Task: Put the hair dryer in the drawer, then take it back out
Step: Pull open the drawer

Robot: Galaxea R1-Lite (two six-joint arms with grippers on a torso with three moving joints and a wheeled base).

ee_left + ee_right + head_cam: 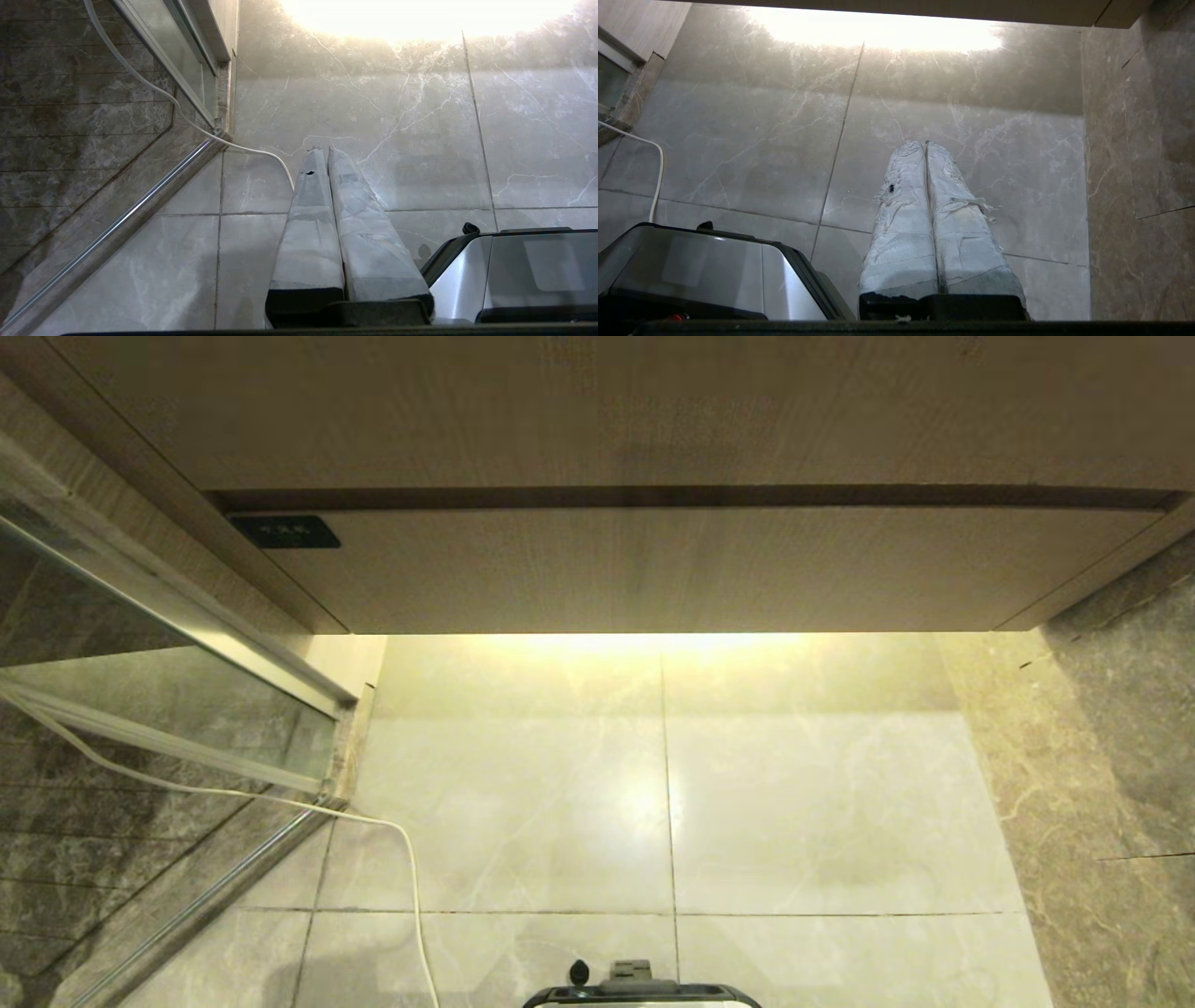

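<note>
Pale marble floor tiles (523,803) fill most of the head view, and a warm strip of light shines from under the wood-grain cabinet at the far side.

On the left stands a glass shower partition with a metal frame (168,644), and a thin white cable (411,859) runs from it across the floor toward the robot's dark base (639,994). I judge this cable a risk: if the base drives forward or turns, a wheel could catch it.

The left gripper (322,150), wrapped in grey tape, hangs low beside the base, pointing at the floor, with its fingers pressed together and nothing between them.

In the middle, the wide light wood-grain drawer (672,569) with its flat front and small black label (285,531) is fully closed under the taller plain wood-grain panel (597,411). It has no handle, so opening it probably needs a careful hook under the edge or in the dark gap above; closed fingers could slip on the smooth front.

The right gripper (926,143), wrapped in frayed white tape, also hangs toward the floor with fingers pressed together and empty. The loose tape threads could snag on the drawer edge.

The hair dryer is not visible in any view, so I cannot say where it is. The task seems not yet begun.

On the right rises a darker brown marble wall (1120,756), which may limit the right arm's room.
</note>
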